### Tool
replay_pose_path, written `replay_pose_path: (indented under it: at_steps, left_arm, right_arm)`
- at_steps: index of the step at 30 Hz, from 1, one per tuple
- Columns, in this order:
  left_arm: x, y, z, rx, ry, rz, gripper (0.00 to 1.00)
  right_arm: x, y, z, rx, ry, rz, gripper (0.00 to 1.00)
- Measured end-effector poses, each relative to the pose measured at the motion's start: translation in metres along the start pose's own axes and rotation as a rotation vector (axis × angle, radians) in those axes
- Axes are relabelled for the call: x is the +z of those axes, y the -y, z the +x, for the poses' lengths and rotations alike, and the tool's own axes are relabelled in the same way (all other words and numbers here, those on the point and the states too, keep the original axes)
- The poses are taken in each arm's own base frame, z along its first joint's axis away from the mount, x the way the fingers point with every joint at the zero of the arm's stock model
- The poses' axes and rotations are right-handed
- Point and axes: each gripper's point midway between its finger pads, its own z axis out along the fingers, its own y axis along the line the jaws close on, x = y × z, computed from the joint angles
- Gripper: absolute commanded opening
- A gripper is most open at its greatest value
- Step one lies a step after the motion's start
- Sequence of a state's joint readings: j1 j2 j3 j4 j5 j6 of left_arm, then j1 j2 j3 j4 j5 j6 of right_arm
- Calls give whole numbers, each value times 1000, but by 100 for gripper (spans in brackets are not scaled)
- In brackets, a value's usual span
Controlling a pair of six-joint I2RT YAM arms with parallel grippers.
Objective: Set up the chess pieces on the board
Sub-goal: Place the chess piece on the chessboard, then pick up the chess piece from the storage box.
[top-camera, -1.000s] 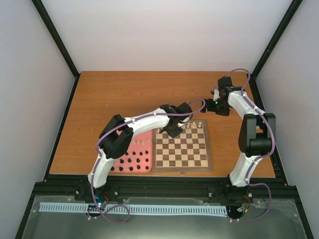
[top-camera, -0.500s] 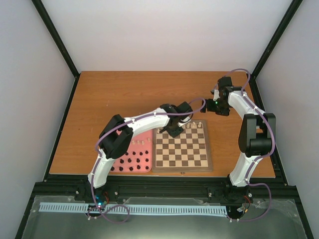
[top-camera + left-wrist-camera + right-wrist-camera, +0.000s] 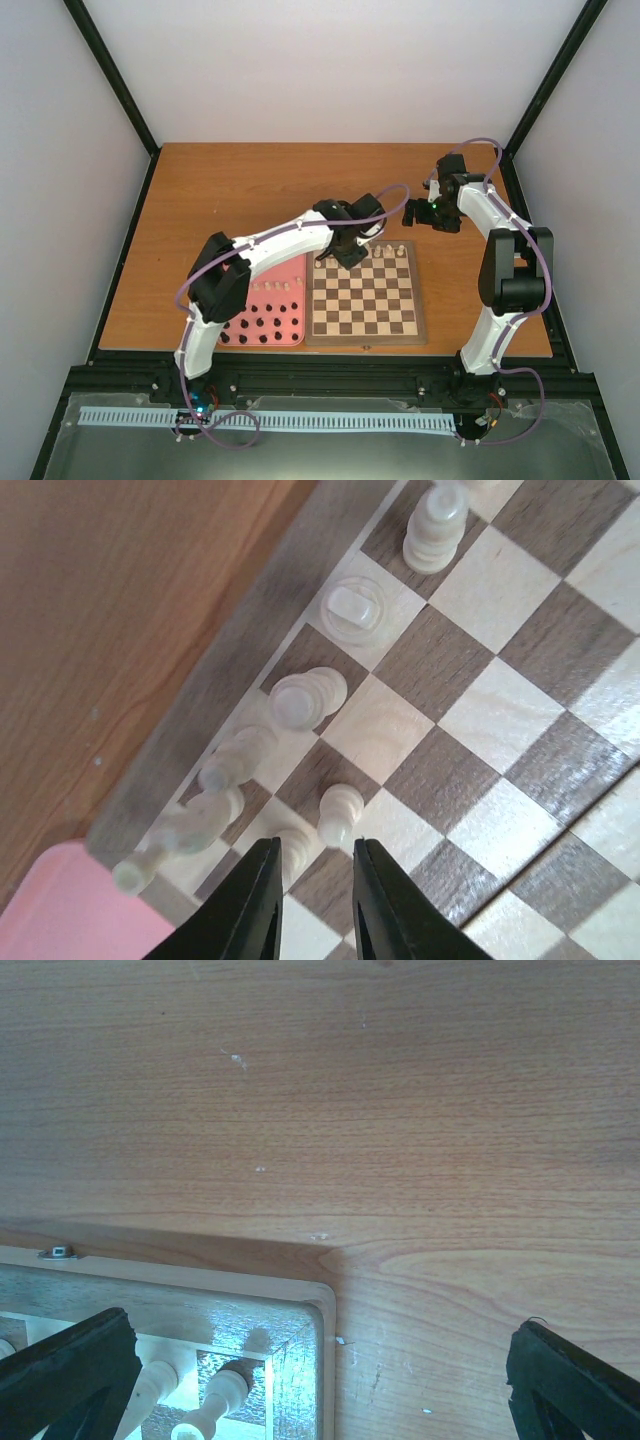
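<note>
The board (image 3: 420,300) lies right of the table's middle. Several cream chess pieces (image 3: 388,250) stand along its far rows. My left gripper (image 3: 347,257) hovers over the board's far left corner. In the left wrist view it (image 3: 312,885) is open and empty, its fingers (image 3: 250,905) straddling a square just short of two white pawns (image 3: 340,813). More white pieces (image 3: 305,695) line the edge row. My right gripper (image 3: 414,213) is wide open and empty above bare table beyond the board's far right corner (image 3: 300,1330), where two white pieces (image 3: 215,1400) stand.
A pink tray (image 3: 297,300) with several black pieces (image 3: 262,325) lies against the board's left side; its corner shows in the left wrist view (image 3: 40,910). Bare wooden table (image 3: 250,190) stretches behind the board. Black frame posts stand at the table's corners.
My left arm's elbow has swung left and its gripper has risen slightly straight up. The right arm has not moved.
</note>
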State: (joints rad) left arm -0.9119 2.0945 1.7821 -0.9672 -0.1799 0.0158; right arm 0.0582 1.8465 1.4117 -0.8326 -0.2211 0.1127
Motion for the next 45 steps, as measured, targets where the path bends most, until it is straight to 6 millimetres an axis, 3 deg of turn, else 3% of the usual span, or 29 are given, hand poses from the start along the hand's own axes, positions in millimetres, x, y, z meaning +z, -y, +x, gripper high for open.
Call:
replay_pose_path:
  at_steps: [3,10,14,17,21,27,30,33,35,37,39,42,45]
  left_arm:
    - [-19,-3,-4,-9,27,1,26]
    - [-87,-16,-19,-56,156,4,37]
    - [-117,-22,-16,-100,200,1,39]
    - [-127,-32,-7,-161,208,4,40]
    - [-128,-62,27,-311,174,6,41]
    - [-134,-145,89,-653,150,-88,49]
    - [-131,-164,121,-789,125,-106,51]
    - [-117,-174,156,-926,66,-83,57]
    - [-105,-183,180,-1019,19,-74,67]
    - [-94,-188,202,-1100,-27,-65,73]
    - [-88,-195,219,-1171,-55,-61,79]
    - [-85,-204,233,-1250,-50,-51,86]
    - [-86,-212,248,-1329,-28,-44,93]
  right_arm:
    - [0,0,0,0,0,0,100]
    - [0,0,0,0,0,1,100]
    - [-1,0,0,0,2,3,100]
    - [-4,0,-1,-2,9,6,100]
    - [-10,2,-2,0,24,23,100]
    - [-22,3,-4,10,49,42,100]
    - [-34,1,-9,16,64,50,100]
    - [-46,-2,-19,14,91,58,100]
    - [-54,-8,-26,9,111,66,100]
    - [-65,-22,-33,-13,132,67,100]
    - [-79,-52,-41,-69,162,54,100]
    - [-99,-120,-44,-200,209,12,100]
    - [-108,-192,-30,-338,231,-68,100]
